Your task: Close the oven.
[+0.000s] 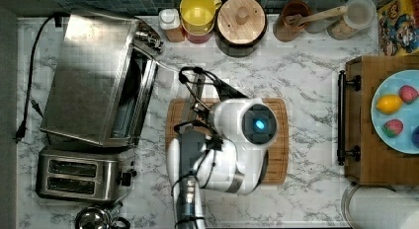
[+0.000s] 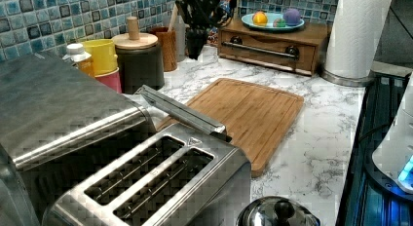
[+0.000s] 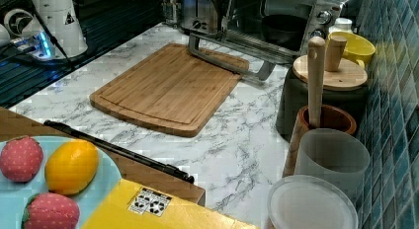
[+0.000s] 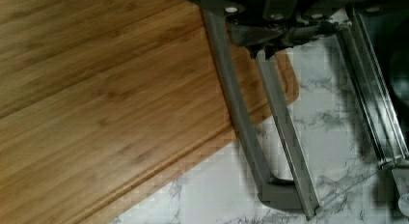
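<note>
The oven [image 1: 89,76] is a big steel box at the top view's left, with a black cord on its far side. Its glass door [image 3: 247,44] hangs down open, almost flat, and the bar handle [image 3: 217,58] reaches over the corner of the wooden cutting board [image 3: 168,86]. My gripper [image 3: 223,14] hangs over the cutting board, well above the door's height. In the wrist view the gripper [image 4: 260,43] overlaps the handle bar [image 4: 241,118] and the door's edge [image 4: 287,137]. In the left view the door [image 2: 180,111] juts out past the oven [image 2: 53,104].
A two-slot toaster [image 1: 84,174] stands beside the oven. Jars, a yellow cup [image 1: 198,14] and a lidded pot [image 1: 241,21] line the tiled back wall. A wooden box [image 1: 360,140] holds a plate of fruit. A paper towel roll [image 2: 358,31] stands nearby.
</note>
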